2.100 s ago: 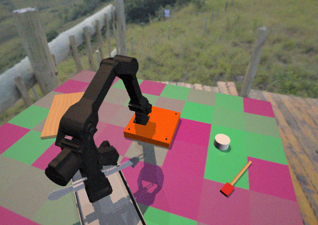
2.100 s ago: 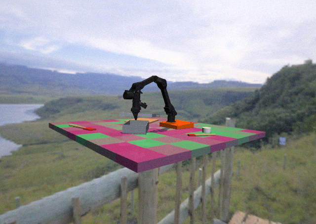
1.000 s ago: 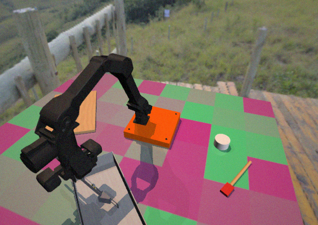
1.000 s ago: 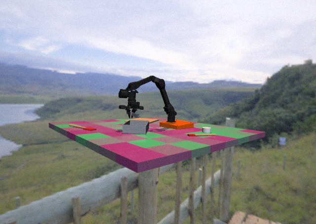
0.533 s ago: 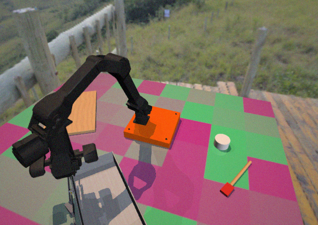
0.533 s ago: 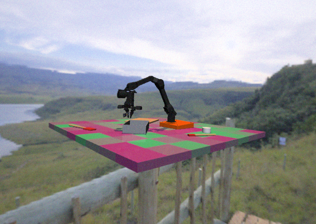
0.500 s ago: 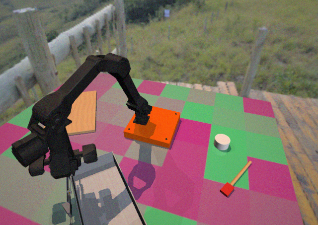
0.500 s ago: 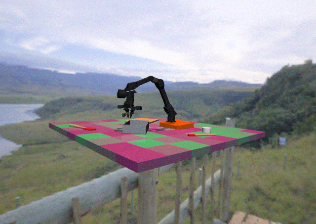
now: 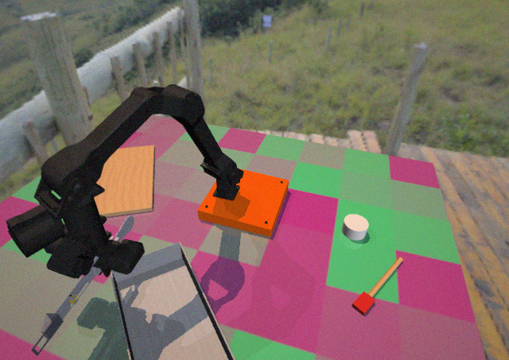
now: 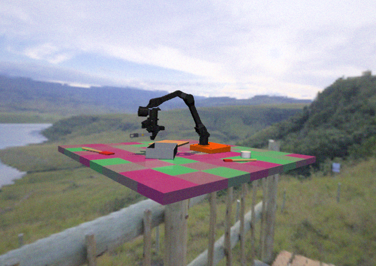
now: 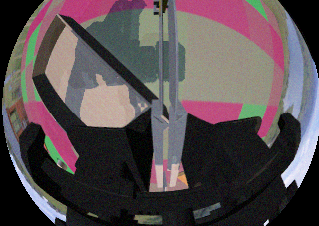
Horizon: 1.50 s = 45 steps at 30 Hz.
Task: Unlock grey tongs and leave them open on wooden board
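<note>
My gripper (image 9: 97, 265) (image 10: 153, 131) (image 11: 162, 111) is shut on the grey tongs (image 9: 82, 286) (image 10: 138, 134) (image 11: 171, 61). It holds them about level in the air, just left of the roasting tin (image 9: 149, 261) (image 10: 160, 151) (image 11: 80, 90) and clear of it. The tongs' two arms lie close together. Their hinge end with a small yellow mark points away from the arm's base. Their tips point toward the wooden board (image 9: 129, 180) (image 10: 171, 142), which lies flat behind the tin with nothing on it.
The arm's orange base (image 9: 254, 208) (image 10: 209, 148) stands mid-table. A white cylinder (image 9: 355, 226) (image 10: 245, 154) and a red-headed mallet (image 9: 376, 286) (image 10: 239, 160) lie to the right. A second red-tipped tool (image 10: 97, 150) lies far left.
</note>
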Available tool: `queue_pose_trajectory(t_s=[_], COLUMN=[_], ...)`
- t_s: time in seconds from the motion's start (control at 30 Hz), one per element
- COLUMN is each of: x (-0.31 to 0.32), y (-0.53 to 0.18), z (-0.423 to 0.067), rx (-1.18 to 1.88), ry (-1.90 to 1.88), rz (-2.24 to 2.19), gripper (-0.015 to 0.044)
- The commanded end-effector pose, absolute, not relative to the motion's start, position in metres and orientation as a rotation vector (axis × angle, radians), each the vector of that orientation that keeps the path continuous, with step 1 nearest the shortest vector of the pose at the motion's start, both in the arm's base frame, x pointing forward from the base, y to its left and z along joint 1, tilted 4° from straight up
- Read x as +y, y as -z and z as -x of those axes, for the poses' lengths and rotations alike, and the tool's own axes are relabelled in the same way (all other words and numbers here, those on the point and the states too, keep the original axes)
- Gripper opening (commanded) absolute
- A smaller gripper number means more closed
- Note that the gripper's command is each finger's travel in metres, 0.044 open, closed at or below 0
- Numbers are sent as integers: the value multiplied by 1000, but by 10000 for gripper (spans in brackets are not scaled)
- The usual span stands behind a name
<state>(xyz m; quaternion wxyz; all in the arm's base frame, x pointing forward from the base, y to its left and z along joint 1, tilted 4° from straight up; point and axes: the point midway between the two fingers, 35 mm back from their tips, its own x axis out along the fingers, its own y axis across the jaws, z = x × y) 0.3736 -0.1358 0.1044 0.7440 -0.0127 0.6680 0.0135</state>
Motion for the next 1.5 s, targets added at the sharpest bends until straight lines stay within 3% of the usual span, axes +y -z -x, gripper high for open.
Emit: queue_pose_trajectory(t_s=[0.0,0.73,1.47], x=[-143,-185,-224], y=[-105,-103,-100], z=[-372,-355,-334], rx=[1458,1337,992], ry=[79,722,1343], rz=[-98,-806,-1484], gripper=[-150,-150,-150])
